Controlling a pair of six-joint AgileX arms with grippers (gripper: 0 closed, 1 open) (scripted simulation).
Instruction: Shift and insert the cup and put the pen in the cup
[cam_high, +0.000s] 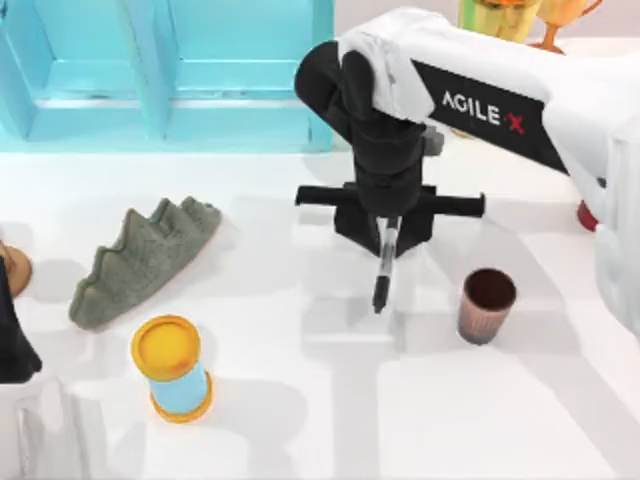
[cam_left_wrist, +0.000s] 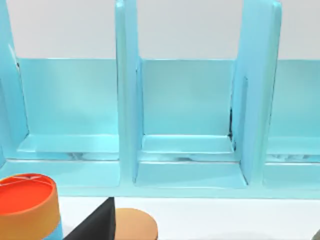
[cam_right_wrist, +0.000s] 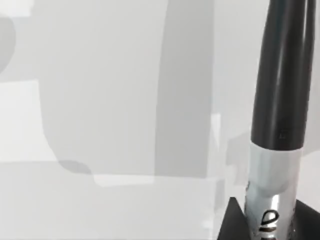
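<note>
The right pincer (cam_high: 386, 232) hangs over the middle of the white bench (cam_high: 330, 420), closed on the pen (cam_high: 384, 266), which points down from between its fingers with the black tip just above the bench top. In the right wrist view the pen (cam_right_wrist: 280, 100) shows its glossy black barrel and silver-grey label band (lettering partly visible). The cup (cam_high: 486, 305) stands upright on the bench to the right of the pen, near but apart from it. The left arm (cam_high: 14, 340) sits parked at the bench's left edge; I cannot tell how its pincer stands. A blue cylinder with yellow ends (cam_high: 172, 367) stands front left.
</note>
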